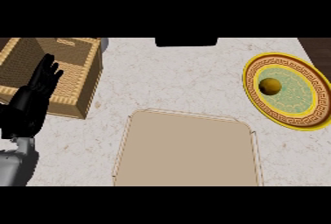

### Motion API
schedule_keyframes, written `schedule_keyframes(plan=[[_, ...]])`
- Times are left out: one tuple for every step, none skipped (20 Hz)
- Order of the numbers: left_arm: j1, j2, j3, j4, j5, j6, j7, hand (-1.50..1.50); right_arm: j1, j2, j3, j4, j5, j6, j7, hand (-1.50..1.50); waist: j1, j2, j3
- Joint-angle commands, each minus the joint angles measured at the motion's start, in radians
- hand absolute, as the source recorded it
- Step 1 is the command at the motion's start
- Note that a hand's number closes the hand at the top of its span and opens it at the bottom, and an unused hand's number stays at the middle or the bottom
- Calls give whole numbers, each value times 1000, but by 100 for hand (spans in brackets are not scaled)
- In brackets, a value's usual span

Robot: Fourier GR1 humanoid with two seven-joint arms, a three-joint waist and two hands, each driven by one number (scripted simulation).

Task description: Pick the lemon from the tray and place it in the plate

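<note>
Lying on the plate [311,114] at far right, the lemon [270,85] is well apart from the left hand [40,85], which rests open, fingers straight, at the left edge beside the tray [187,153].

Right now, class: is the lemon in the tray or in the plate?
In the plate: the lemon lies on the plate, apart from the tray.
</note>
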State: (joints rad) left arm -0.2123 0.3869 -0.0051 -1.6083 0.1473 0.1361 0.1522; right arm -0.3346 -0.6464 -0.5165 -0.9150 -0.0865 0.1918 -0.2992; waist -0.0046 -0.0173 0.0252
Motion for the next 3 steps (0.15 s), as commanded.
schedule_keyframes(plan=[[106, -78, -67, 87, 3, 3, 48, 0, 13, -18, 1, 52, 23, -4, -21, -150, 13, 27, -24], [94, -62, -55, 100, -1, -8, 33, 0, 27, -44, -6, 54, 11, 38, -23, -150, 2, 25, -25], [74, -82, -59, 131, -5, -2, 13, 0, -7, -64, -21, 84, 2, 34, -9, -150, 1, 31, -25]])
